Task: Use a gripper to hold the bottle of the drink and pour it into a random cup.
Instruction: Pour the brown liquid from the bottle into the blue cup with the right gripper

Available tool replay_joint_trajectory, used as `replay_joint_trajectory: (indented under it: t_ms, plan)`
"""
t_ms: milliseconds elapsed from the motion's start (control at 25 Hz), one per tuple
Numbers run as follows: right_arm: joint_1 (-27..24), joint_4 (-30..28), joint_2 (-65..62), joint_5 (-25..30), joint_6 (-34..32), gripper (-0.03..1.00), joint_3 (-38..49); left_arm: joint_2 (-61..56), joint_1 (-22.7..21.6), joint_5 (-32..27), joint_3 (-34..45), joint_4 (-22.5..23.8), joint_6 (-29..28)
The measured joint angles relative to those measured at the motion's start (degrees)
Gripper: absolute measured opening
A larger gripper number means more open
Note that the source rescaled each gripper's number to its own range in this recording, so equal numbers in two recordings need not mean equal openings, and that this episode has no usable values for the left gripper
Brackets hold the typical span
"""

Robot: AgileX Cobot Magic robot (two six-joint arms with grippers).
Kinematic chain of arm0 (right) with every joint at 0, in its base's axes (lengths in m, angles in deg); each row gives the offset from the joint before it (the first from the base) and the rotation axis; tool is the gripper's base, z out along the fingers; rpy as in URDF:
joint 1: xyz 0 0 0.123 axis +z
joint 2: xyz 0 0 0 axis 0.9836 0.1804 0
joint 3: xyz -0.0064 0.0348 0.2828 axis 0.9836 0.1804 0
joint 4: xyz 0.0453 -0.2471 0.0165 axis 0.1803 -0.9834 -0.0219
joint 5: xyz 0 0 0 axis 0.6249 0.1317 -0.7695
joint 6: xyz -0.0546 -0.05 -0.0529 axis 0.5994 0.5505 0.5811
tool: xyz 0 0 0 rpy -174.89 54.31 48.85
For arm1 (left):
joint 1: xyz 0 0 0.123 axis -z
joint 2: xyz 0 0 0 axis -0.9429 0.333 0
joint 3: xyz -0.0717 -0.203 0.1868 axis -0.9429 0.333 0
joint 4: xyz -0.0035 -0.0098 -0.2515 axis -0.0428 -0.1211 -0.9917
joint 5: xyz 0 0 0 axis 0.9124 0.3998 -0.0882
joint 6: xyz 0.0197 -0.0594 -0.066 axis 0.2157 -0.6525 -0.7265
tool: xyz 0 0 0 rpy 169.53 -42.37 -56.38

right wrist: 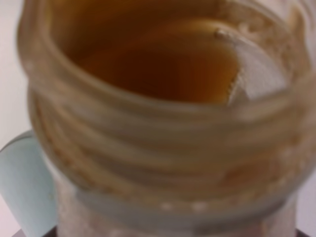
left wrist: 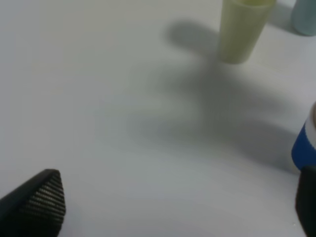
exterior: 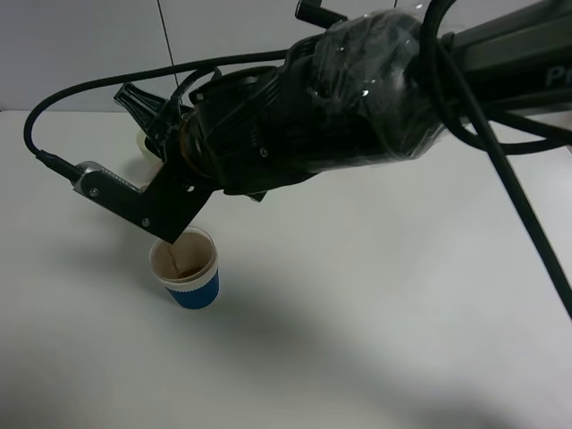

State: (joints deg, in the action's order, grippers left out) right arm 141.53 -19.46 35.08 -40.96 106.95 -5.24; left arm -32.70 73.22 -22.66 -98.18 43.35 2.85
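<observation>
- Bottle of the drink [right wrist: 163, 148], pinched in the right hand [exterior: 165, 152], tips over the blue cup [exterior: 190, 268].
- Mid-pour; next, right it before overflow.
- Left hand [left wrist: 173, 207] spread.

Overall light: bright and even, from overhead; the white counter [exterior: 375, 295] looks slightly washed out.
Shadows: a soft, broad grey patch on the counter beneath the arm [exterior: 357, 98] and beside the blue paper cup [exterior: 189, 268].
Glare: pale streaks on the arm's plastic wrap.
Left wrist view: hazy throughout; the pale-green cup [left wrist: 242, 29] is soft-edged.
Right wrist view: the bottle [right wrist: 163, 148] is too close, heavily blurred and amber-tinted.
</observation>
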Motion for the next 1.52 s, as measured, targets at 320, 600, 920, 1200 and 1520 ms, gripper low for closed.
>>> replay_joint_trajectory:
  t_ms: [320, 600, 920, 1200, 1520]
  plan:
    - [0.0, -2.1, 0.0, 0.0, 0.0, 0.0, 0.0, 0.0, 0.0, 0.0, 0.0, 0.0, 0.0]
    - [0.0, -4.1, 0.0, 0.0, 0.0, 0.0, 0.0, 0.0, 0.0, 0.0, 0.0, 0.0, 0.0]
    - [0.0, -4.1, 0.0, 2.2, 0.0, 0.0, 0.0, 0.0, 0.0, 0.0, 0.0, 0.0, 0.0]
    - [0.0, -4.1, 0.0, 2.9, 0.0, 0.0, 0.0, 0.0, 0.0, 0.0, 0.0, 0.0, 0.0]
    - [0.0, -4.5, 0.0, 3.7, 0.0, 0.0, 0.0, 0.0, 0.0, 0.0, 0.0, 0.0, 0.0]
